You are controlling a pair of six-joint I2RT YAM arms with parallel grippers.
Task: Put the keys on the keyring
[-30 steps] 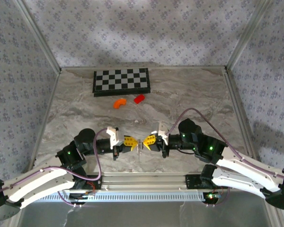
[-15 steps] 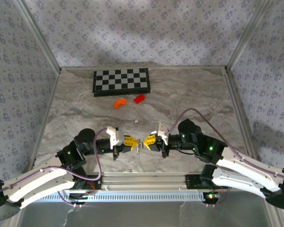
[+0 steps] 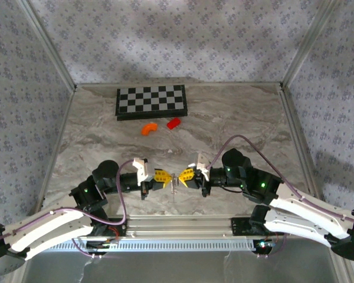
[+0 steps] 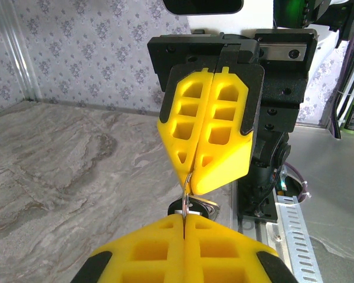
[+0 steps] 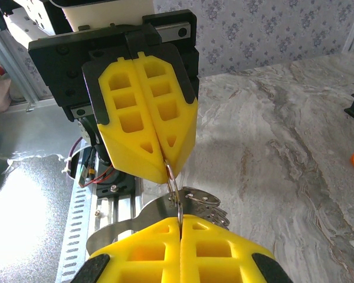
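**Thin ring pinched from both sides, little margin for slip**

The left gripper (image 3: pixel 168 177) and right gripper (image 3: pixel 179 177) meet tip to tip above the near edge of the worktop (image 3: pixel 236 118), about midway along it. Both are clamped shut on the keyring (image 5: pixel 173 180). The ring is seen edge-on and bridges the two sets of tips. Its long axis appears to run from one gripper to the other, roughly parallel to the near edge. The keys (image 5: pixel 200 203) fan out low beside the ring, towards the worktop; whether they are fully threaded cannot be told.

The likely risk is the thin wire slipping from one pinch if the arms pull apart or twist unevenly. The ring would then swing or drop, and any half-threaded key could slide off.
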